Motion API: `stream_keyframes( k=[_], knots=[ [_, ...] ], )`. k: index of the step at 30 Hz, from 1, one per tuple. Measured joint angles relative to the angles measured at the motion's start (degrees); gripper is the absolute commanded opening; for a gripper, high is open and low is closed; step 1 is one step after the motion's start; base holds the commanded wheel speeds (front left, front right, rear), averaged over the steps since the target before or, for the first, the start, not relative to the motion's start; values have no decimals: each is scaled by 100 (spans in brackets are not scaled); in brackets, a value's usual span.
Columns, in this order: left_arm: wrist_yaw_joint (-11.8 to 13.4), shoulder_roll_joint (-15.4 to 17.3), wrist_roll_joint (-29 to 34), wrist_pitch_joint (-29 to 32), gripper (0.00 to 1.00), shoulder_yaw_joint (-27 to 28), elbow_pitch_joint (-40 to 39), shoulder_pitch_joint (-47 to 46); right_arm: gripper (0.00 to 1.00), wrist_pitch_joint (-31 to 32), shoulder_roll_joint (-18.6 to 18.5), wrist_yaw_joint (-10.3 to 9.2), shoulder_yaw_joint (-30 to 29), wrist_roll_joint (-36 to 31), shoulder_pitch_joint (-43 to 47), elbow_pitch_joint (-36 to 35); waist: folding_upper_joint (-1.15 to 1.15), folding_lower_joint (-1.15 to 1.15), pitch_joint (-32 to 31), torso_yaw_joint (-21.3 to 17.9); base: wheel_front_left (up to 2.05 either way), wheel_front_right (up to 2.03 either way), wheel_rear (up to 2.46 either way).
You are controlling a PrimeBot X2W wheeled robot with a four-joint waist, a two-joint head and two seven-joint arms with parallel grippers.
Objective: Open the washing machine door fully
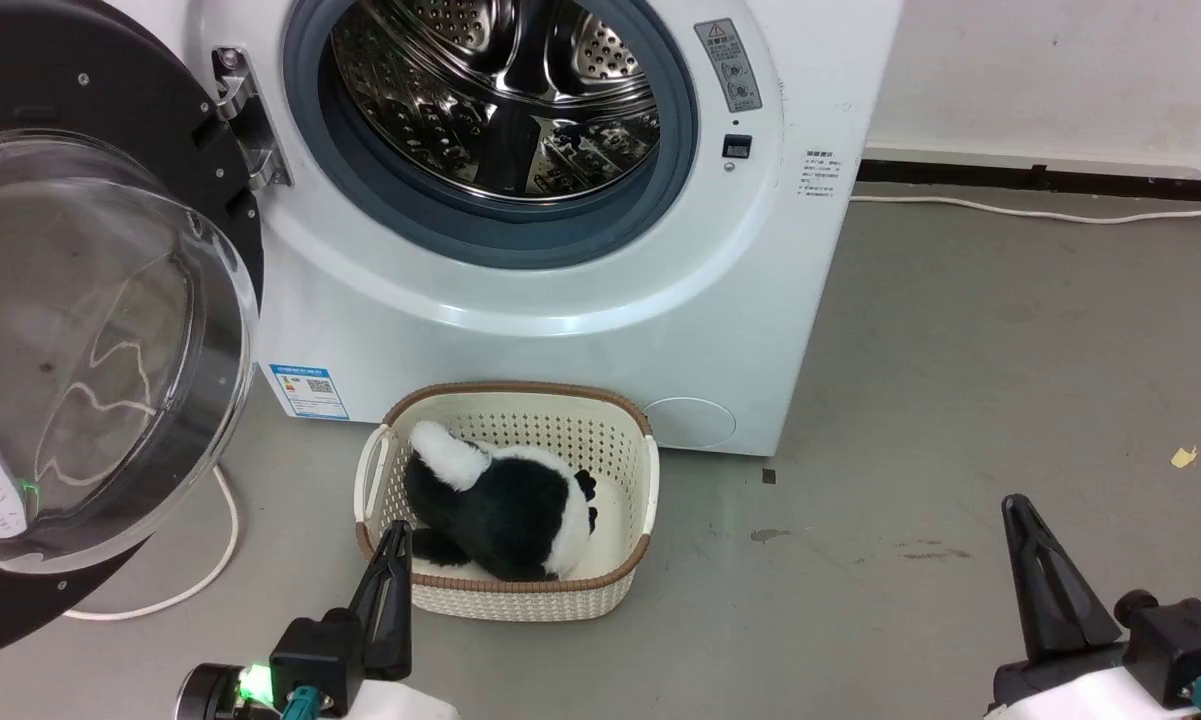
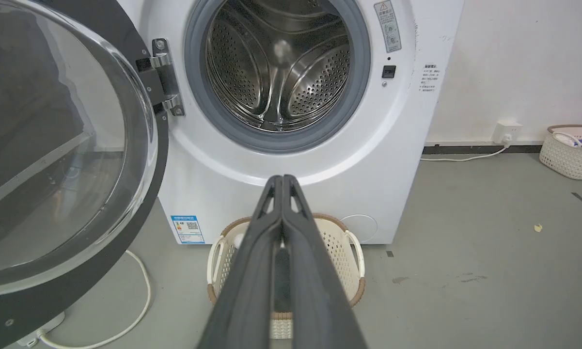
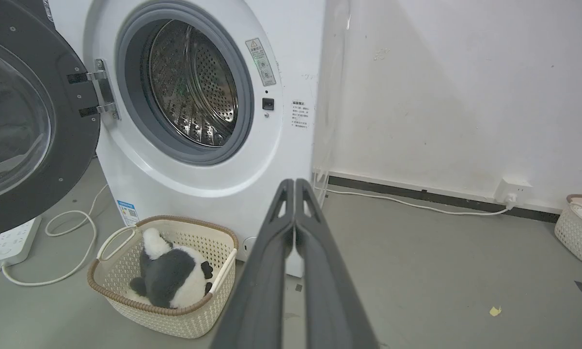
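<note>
Far left of the head view: the washing machine door stands swung well out from the cabinet, its glass bowl bulging toward us. Its metal hinge, upper left, is the pivot for the whole swing. We can't quite tell from these angles whether the hinge has hit its stop, but we judge the door close to fully open.

Next across is the drum opening, steel showing inside its grey seal.

Lower left of centre, the left gripper has its fingers pressed together on nothing. It hangs low and apart from the door, and we'd say a shut pair suits a nudge on the black rim. Just beyond it, in front of the machine's base, is the basket holding a black-and-white plush toy, probably laundry waiting. It is in the gripper's way, not the door's.

A white cable loops on the floor by the door's lower edge, and a power strip lies beneath it in the right wrist view. Both are low, so we judge the door passes over them.

Lower right, the right gripper is also closed and holds nothing, well apart from everything.
</note>
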Motion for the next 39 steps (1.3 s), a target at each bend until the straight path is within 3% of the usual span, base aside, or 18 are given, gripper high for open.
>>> stream_keyframes(
  k=[39],
  knots=[
    [-137,-31,103,457,0,296,-182,-4,0,452,0,0,164,-10,-30,-3,0,0,-50,38,0,0,0]
  ],
)
